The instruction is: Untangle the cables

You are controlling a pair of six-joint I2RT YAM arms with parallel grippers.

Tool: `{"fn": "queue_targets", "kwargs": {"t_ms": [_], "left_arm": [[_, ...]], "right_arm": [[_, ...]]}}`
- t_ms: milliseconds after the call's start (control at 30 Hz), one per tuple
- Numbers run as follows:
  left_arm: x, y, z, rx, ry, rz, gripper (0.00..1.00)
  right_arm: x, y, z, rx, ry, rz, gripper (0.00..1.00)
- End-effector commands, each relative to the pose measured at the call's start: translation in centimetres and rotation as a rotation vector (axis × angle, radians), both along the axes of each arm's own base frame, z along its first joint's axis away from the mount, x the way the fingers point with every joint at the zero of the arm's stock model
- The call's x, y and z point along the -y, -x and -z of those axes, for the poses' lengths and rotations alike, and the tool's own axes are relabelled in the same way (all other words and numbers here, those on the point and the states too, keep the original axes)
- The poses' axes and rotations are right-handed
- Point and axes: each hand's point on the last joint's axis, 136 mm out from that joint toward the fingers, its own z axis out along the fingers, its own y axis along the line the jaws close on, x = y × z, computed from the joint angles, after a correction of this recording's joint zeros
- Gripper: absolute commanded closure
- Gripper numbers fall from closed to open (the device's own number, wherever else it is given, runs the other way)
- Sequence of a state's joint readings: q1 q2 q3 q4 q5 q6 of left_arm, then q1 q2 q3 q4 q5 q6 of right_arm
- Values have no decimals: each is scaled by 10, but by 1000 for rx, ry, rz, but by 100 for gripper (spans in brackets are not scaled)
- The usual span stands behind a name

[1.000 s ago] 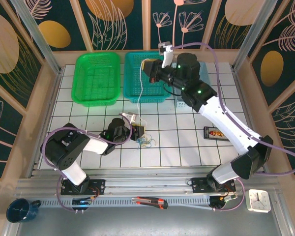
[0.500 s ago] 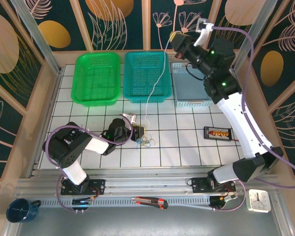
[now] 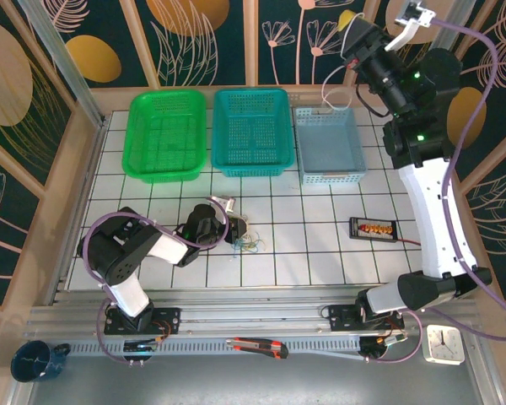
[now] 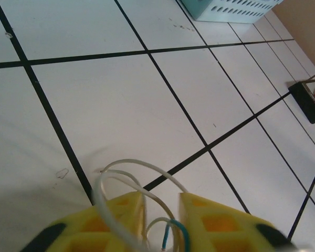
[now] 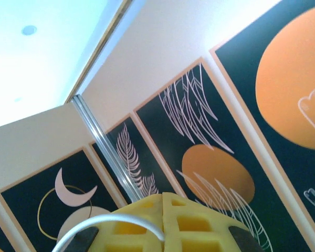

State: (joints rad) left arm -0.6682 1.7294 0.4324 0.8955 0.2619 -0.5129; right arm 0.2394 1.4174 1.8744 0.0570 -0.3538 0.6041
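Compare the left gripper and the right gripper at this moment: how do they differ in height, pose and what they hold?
The left gripper sits low at the tiled table, holding the cable clump; the right gripper is raised high beyond the grey basket, with one white cable hanging from it. The left gripper's jaws stand slightly apart around wires; the right gripper's are pressed shut. Both have yellow fingers.

Robot test cell, gridded white tabletop (image 3: 320, 245), aluminium frame (image 3: 63, 51), leaf-patterned wall panels (image 3: 202, 38)
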Motion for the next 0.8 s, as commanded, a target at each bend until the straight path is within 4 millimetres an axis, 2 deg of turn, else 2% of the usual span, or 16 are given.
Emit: {"fn": "queue_targets", "kwargs": {"t_ms": [0, 33, 67, 167, 467, 767], "left_arm": [[9, -1, -13, 16, 45, 26, 66], [9, -1, -14, 13, 46, 25, 61], [11, -3, -25, 32, 63, 25, 58], [12, -7, -42, 51, 79, 16, 44], [12, -19, -87, 106, 92, -25, 3], [6, -29, -105, 102, 87, -95, 1]], "right_arm": [[10, -18, 4, -18, -11, 20, 100], [13, -23, 9, -30, -10, 32, 100], [16, -28, 15, -43, -10, 45, 100], [28, -47, 37, -88, -11, 96, 100], [63, -105, 123, -229, -12, 263, 100], [91, -171, 220, -394, 61, 406, 100]]}}
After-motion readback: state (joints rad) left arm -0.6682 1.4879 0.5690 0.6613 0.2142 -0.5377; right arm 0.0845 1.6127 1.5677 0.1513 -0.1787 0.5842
